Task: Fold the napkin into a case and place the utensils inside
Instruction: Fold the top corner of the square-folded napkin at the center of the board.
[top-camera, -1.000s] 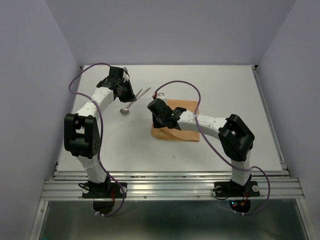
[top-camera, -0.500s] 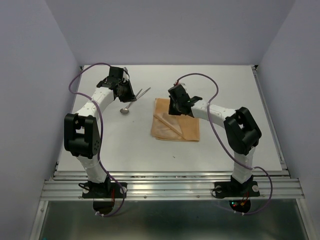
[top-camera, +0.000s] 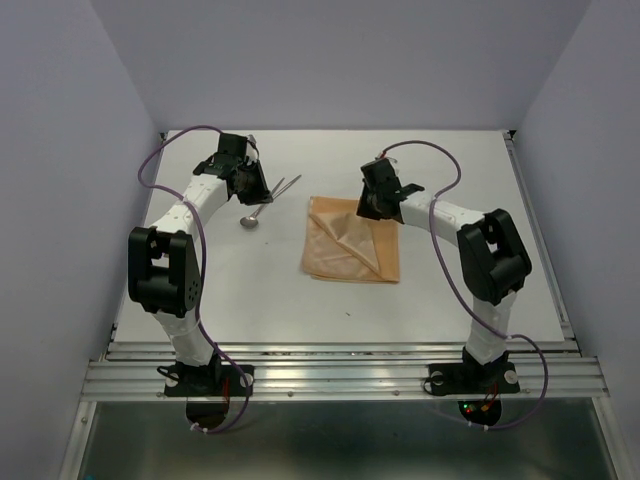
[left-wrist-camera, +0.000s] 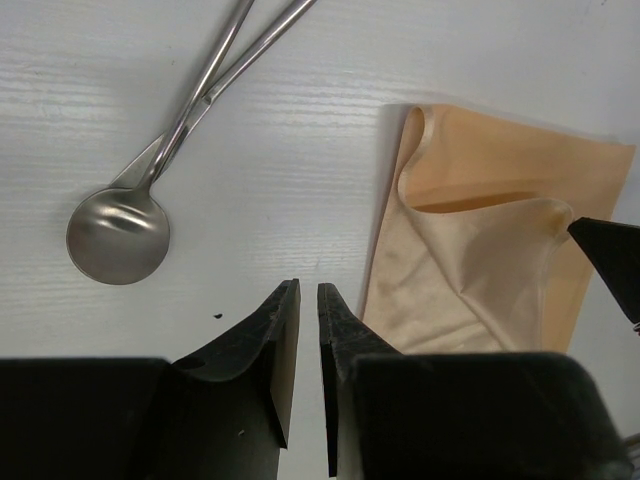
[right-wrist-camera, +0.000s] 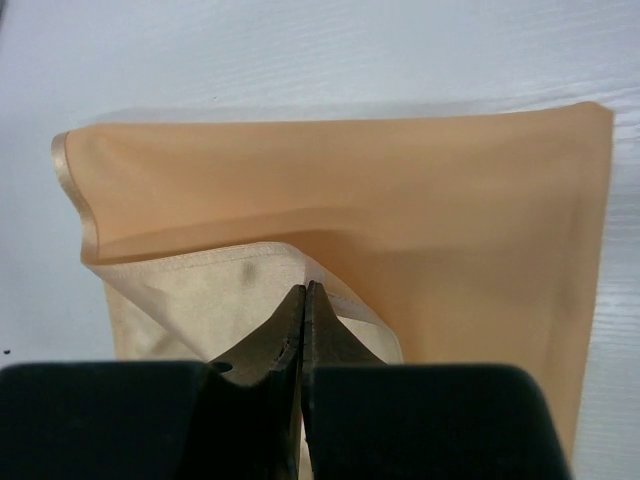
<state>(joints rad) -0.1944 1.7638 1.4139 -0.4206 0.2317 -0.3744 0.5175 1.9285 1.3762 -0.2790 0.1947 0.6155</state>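
1. Folding step in hand. The peach-orange square cloth napkin (top-camera: 345, 255) lies mid-table on the white table (top-camera: 450, 290), not yet a case. One top-layer corner is peeled up, showing a paler underside.
2. Right gripper (right-wrist-camera: 303, 290) is clenched, pinching that flap corner near the napkin's far edge.
3. Left gripper (left-wrist-camera: 308, 300) hangs over bare table with its jaws slightly parted and nothing between them.
4. Silver metal spoon with a round bowl (left-wrist-camera: 118, 235) and a second thin silver utensil (left-wrist-camera: 265, 40) lie with handles crossed, left of the napkin and not touching it.
5. Next move, likely: carry the corner across, lay it flat, then let go without dragging the lower layers. Utensils go in after.
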